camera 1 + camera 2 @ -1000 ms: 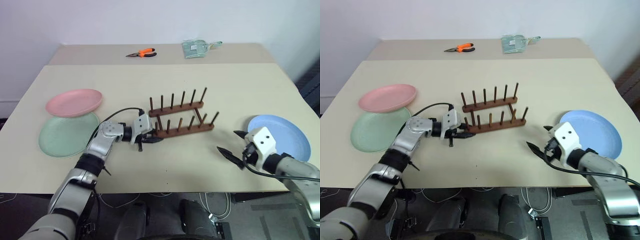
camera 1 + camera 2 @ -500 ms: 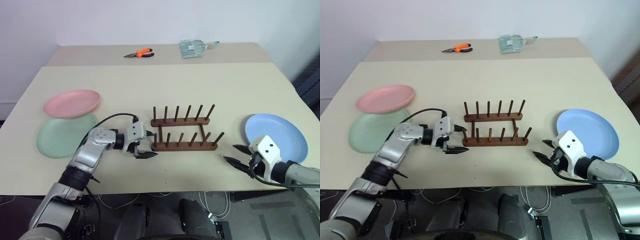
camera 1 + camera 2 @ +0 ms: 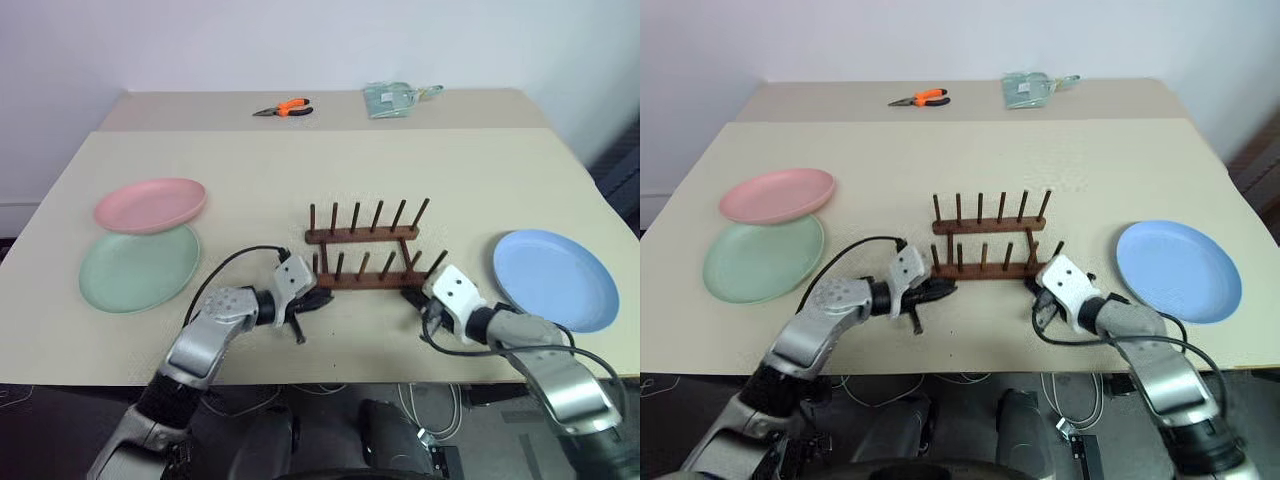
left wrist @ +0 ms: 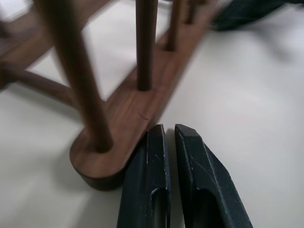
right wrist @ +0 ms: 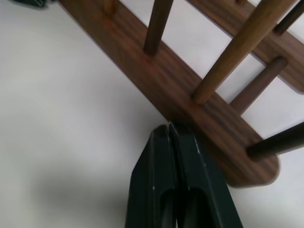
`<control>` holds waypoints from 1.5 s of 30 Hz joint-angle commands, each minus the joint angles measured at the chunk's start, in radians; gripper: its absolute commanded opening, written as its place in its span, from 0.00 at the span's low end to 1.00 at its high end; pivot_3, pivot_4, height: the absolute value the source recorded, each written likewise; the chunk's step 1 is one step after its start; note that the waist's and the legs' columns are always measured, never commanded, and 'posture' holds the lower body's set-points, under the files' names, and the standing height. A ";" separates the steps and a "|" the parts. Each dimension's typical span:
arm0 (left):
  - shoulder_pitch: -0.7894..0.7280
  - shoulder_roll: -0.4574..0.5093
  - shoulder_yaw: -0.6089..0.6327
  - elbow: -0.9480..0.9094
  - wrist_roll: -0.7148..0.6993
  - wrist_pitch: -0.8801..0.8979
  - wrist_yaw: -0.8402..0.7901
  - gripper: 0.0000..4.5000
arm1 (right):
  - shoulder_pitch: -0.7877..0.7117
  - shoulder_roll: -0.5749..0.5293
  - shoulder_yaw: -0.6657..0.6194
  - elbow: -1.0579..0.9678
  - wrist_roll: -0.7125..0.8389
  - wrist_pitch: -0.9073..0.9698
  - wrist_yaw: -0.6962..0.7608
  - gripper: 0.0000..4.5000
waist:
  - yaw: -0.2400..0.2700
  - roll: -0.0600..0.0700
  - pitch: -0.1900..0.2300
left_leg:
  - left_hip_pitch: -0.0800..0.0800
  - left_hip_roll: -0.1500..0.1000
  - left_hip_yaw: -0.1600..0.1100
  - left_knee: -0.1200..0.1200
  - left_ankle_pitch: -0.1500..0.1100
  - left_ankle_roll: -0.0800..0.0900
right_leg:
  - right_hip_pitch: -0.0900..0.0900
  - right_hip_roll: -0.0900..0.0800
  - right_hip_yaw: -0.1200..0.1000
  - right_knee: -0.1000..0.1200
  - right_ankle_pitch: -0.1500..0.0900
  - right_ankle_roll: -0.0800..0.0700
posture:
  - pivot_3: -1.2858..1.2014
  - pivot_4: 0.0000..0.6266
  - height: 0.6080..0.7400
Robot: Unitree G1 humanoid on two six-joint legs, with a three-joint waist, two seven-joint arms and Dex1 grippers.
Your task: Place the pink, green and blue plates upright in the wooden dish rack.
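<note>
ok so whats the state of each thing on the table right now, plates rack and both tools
pink plate: flat, rim overlapping the green plate
green plate: flat on the table
blue plate: flat, alone
wooden dish rack: upright, no plates in it
left tool: shut, tips at the rack's near bar end
right tool: shut, tips against the near bar

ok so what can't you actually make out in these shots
- Right gripper fingertips against the wooden dish rack: in the eye views they show beside the white wrist housing, but contact is unclear.
- Green plate: its far edge is hidden under the pink plate.
- Packet at the far edge: too small to identify.
- Left wrist view: nearest peg is blurred.
</note>
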 commanded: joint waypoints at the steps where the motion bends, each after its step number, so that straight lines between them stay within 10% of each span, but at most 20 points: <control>1: -0.055 -0.029 0.045 0.149 0.052 -0.048 0.118 0.08 | -0.096 0.043 -0.003 0.138 -0.069 -0.045 -0.085 0.00 | -0.001 0.000 0.000 | 0.000 0.000 0.000 0.000 0.000 0.000 | 0.001 0.000 0.000 0.000 0.000 0.000 | 0.52 0.24 1.00; 7: -0.127 -0.033 0.057 0.274 0.056 -0.121 0.142 0.08 | -0.224 0.085 -0.005 0.268 -0.084 -0.088 -0.093 0.00 | -0.002 0.000 -0.001 | 0.000 0.000 0.000 -0.001 0.000 0.000 | -0.001 0.001 0.000 0.000 0.002 0.003 | 0.52 0.24 1.00; 10: -0.102 -0.002 0.077 0.221 0.023 -0.119 0.093 0.06 | -0.216 0.079 -0.029 0.224 -0.027 -0.058 -0.028 0.19 | -0.007 0.000 -0.001 | -0.001 0.000 0.000 -0.003 0.000 0.000 | -0.002 0.001 0.000 0.000 0.003 0.003 | 0.52 0.24 1.00; 17: -0.119 0.033 0.441 0.030 -0.222 0.000 0.213 0.72 | -0.136 0.037 -0.031 0.039 0.022 -0.054 0.073 0.97 | -0.024 0.001 0.001 | -0.004 0.000 -0.002 -0.003 0.000 0.000 | -0.006 0.001 0.000 0.001 0.002 0.003 | 0.52 0.24 1.00; 30: -0.312 -0.245 1.107 -0.261 -0.441 0.269 1.175 0.83 | -0.203 0.054 0.052 0.133 -0.027 -0.129 0.120 0.97 | -0.021 -0.012 0.006 | -0.005 -0.001 -0.004 -0.003 0.001 -0.003 | -0.006 0.001 -0.001 0.000 0.003 0.003 | 0.52 0.24 1.00; 41: -0.306 -0.258 1.258 -0.139 -0.767 0.340 1.325 0.83 | -0.241 0.087 0.064 0.186 -0.055 -0.183 0.106 0.97 | -0.017 -0.014 0.006 | -0.004 -0.001 -0.004 -0.002 0.001 -0.003 | -0.004 0.001 -0.001 0.001 0.003 0.003 | 0.52 0.24 1.00; 45: -0.318 -0.206 1.217 -0.045 -0.806 0.329 1.283 0.53 | -0.221 0.085 0.044 0.157 -0.049 -0.174 0.094 0.97 | -0.019 -0.014 0.006 | -0.004 -0.001 -0.003 -0.003 0.001 -0.003 | -0.004 0.001 -0.001 0.001 0.003 0.003 | 0.52 0.24 1.00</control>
